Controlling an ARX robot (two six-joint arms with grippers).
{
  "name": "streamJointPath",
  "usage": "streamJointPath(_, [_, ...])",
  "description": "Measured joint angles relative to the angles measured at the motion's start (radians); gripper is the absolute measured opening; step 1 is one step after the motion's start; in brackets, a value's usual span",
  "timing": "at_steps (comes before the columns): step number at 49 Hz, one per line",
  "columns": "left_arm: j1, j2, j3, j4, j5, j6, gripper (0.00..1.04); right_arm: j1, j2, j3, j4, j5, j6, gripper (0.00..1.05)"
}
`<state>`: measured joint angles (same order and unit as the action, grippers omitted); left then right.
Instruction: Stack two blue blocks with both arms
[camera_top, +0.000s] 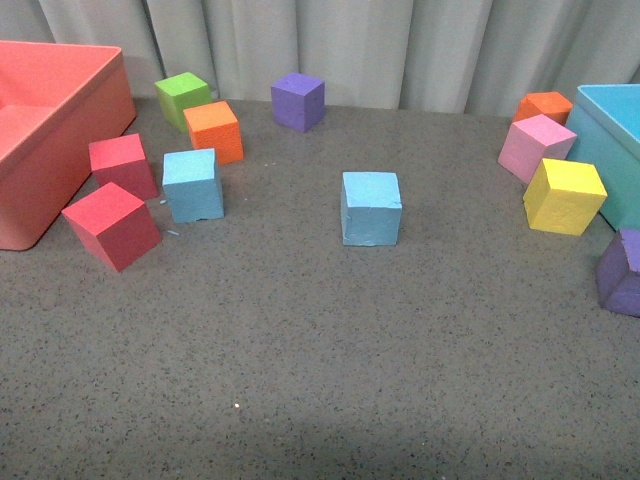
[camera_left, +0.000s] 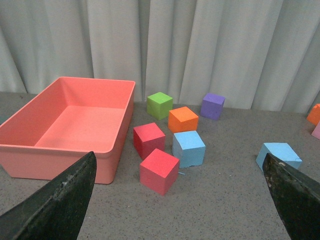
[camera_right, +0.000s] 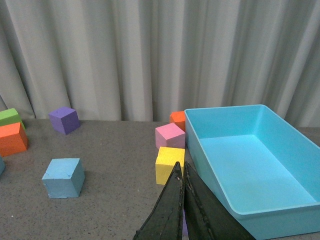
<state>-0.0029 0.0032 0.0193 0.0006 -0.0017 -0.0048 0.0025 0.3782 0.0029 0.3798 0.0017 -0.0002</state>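
Two blue blocks rest apart on the grey table: one (camera_top: 193, 184) on the left among red cubes, the other (camera_top: 371, 207) alone near the middle. Neither arm shows in the front view. In the left wrist view my left gripper (camera_left: 179, 156) is open and empty, its fingers (camera_left: 55, 205) wide apart above the table, with the left block (camera_left: 189, 148) ahead and the middle block (camera_left: 280, 154) beside the other finger. My right gripper (camera_right: 179, 166) is shut on nothing, hanging near a yellow cube (camera_right: 167, 162), far from the middle block (camera_right: 63, 177).
A salmon bin (camera_top: 95, 105) stands at the left and a teal bin (camera_top: 600, 120) at the right. Two red cubes (camera_top: 111, 225), an orange (camera_top: 214, 131), a green (camera_top: 182, 95) and a purple cube (camera_top: 298, 101) crowd the left block. Pink (camera_top: 537, 147), yellow (camera_top: 564, 196), orange and purple cubes sit by the teal bin.
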Motion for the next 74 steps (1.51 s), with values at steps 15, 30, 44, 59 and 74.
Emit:
streamJointPath(15, [0.000,0.000,0.000,0.000,0.000,0.000,0.98,0.000,-0.120,0.000,-0.117,0.000,0.000,0.01])
streamJointPath(30, [0.000,0.000,0.000,0.000,0.000,0.000,0.98,0.000,-0.214,0.000,-0.213,0.000,0.000,0.01])
streamJointPath(44, [0.000,0.000,0.000,0.000,0.000,0.000,0.98,0.000,-0.373,0.000,-0.378,-0.003,0.000,0.01])
streamJointPath(59, [0.000,0.010,0.004,-0.016,-0.006,-0.005,0.98,0.000,-0.374,0.000,-0.378,-0.003,0.000,0.48])
streamJointPath(74, [-0.130,0.986,0.368,0.262,-0.051,-0.127,0.98,0.000,-0.375,0.000,-0.378,-0.003,0.000,0.94])
